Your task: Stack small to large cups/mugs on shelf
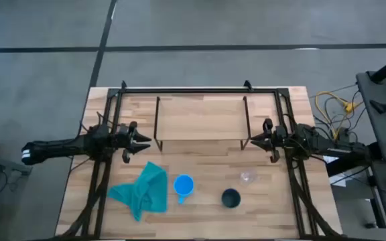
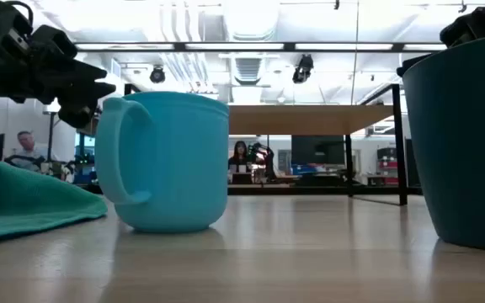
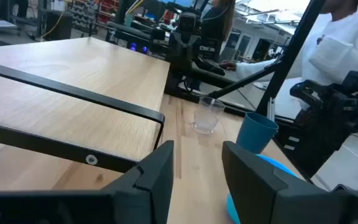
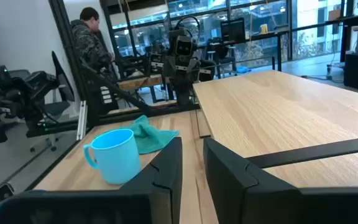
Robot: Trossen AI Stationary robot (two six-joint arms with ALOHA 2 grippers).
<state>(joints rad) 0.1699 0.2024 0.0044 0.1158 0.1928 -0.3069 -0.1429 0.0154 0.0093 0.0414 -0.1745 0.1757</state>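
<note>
High view is showing no readable writing anywhere. Left gripper (image 1: 141,142) is hovering by the shelf's (image 1: 200,117) left end, fingers slightly parted and holding nothing; right gripper (image 1: 254,140) is hovering at its right end, likewise parted and empty. Blue mug (image 1: 183,185), clear glass cup (image 1: 248,177) and dark cup (image 1: 230,198) are standing apart on the table (image 1: 200,224) near its front edge, right of a teal cloth (image 1: 143,191). Bare wood is lying between the cups and the shelf.

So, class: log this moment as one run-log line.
left tool: open, idle | right tool: open, idle | blue mug, dark cup, clear cup: table | shelf: bare
</note>
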